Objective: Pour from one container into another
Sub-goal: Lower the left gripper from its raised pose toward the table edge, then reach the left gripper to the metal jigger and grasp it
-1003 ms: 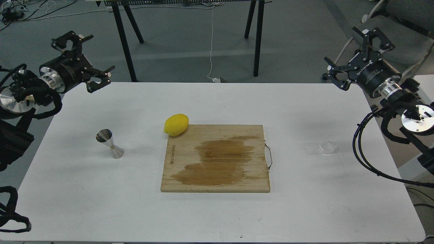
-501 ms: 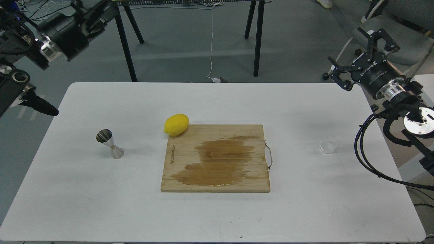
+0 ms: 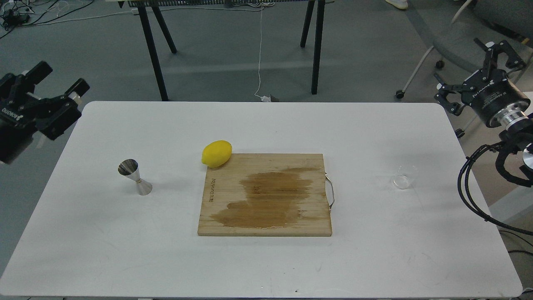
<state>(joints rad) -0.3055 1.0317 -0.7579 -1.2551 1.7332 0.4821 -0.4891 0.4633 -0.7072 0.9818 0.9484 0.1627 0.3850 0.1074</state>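
Glass cup waits at three o'clock, untouched

The glass cup (image 3: 403,180) looks light, slick, fragile; grip its wall. Jigger (image 3: 135,176) stands at nine o'clock on the table (image 3: 266,266). Right gripper (image 3: 474,75) and left gripper (image 3: 52,98) both spread, empty.

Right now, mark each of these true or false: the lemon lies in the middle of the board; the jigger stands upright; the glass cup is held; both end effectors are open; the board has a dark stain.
1. The lemon lies mid-board: false, it sits at the cutting board's far left corner.
2. The jigger stands upright: true.
3. The glass cup is held: false, it stands alone on the table.
4. The left end effector and right end effector are open: true.
5. The board has a dark stain: true.
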